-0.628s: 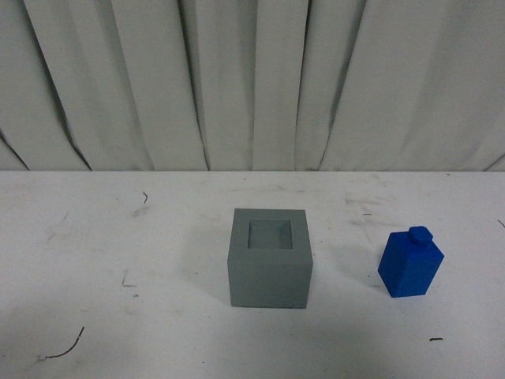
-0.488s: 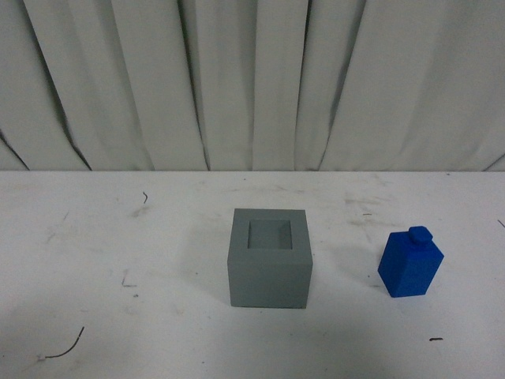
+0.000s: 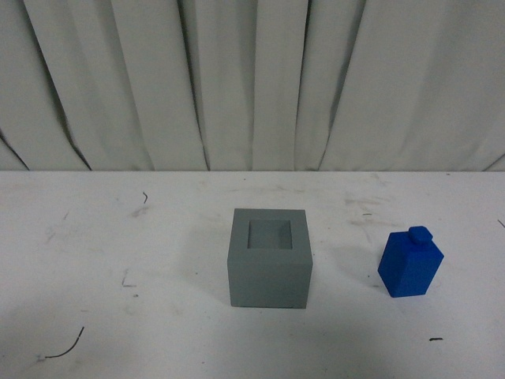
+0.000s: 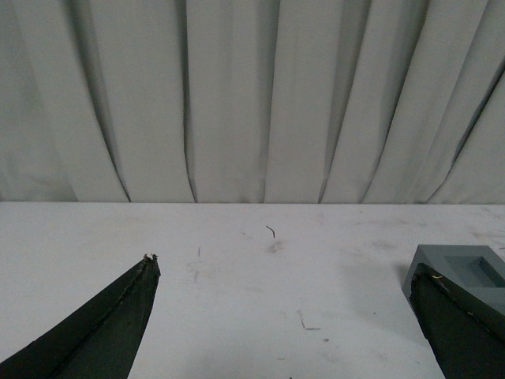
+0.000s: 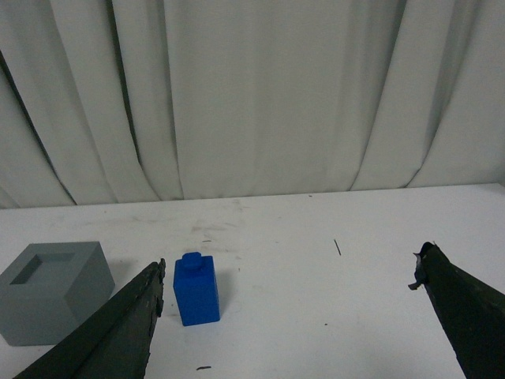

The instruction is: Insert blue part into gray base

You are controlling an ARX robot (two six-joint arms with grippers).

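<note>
I am holding my left gripper (image 4: 284, 266) and right gripper (image 5: 291, 258) spread wide, gripping nothing. The gray base (image 3: 269, 257) is sitting at the front view's centre, and the blue part (image 3: 410, 264) is standing upright at right, well apart.

Front view: mounted on the body, angled down across the table (image 3: 95, 316) toward the curtain (image 3: 237, 79) along the far edge; middle distance.
Left wrist view: low, near the surface, facing the curtain; gray cube (image 4: 465, 268) at the frame's margin.
Right wrist view: low, same facing.
Shared: gray cube in all three; blue block (image 3: 410, 264) in the front and right wrist views.
</note>
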